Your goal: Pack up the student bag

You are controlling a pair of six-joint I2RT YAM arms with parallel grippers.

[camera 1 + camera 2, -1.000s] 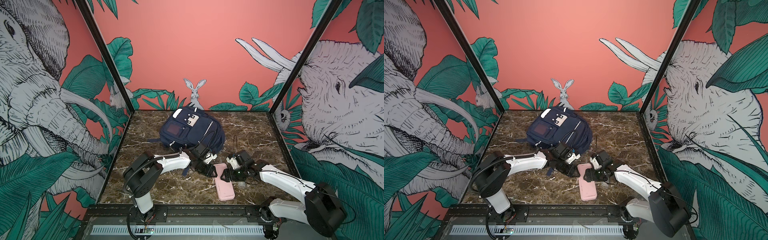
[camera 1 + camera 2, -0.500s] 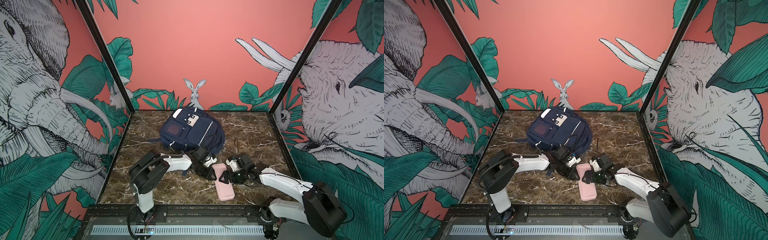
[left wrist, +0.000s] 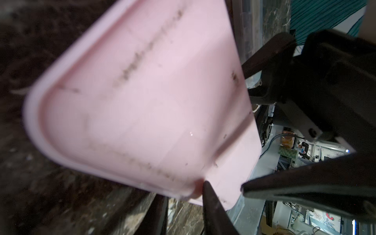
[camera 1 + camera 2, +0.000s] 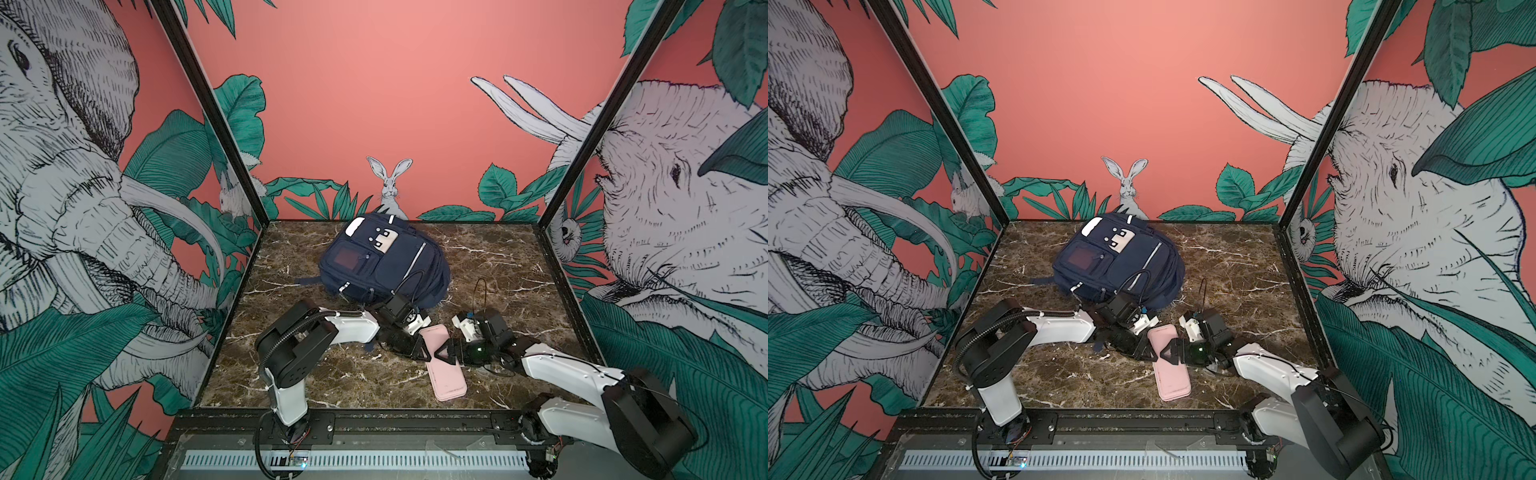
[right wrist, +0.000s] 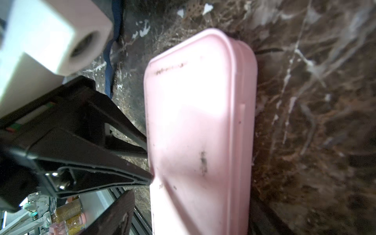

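Here, the student bag (image 4: 386, 266) is lying on the table (image 4: 332, 374) behind the pink case (image 4: 448, 376), which likely needs bracing on one side during the pinch. The left end effector (image 4: 424, 353), half-spread, is touching the case's rim, grip unconfirmed; the right end effector (image 4: 441, 354) is gaping wide opposite, empty.

Coral walls (image 4: 374, 83) with elephant (image 4: 62, 187), rabbit (image 4: 390, 183), leaf murals (image 4: 241, 108); black corner posts (image 4: 210, 112); brown marble floor (image 4: 498, 266).

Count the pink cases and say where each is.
1. The pink case is on the marble table, in front of the student bag. Others could be hidden inside the bag.
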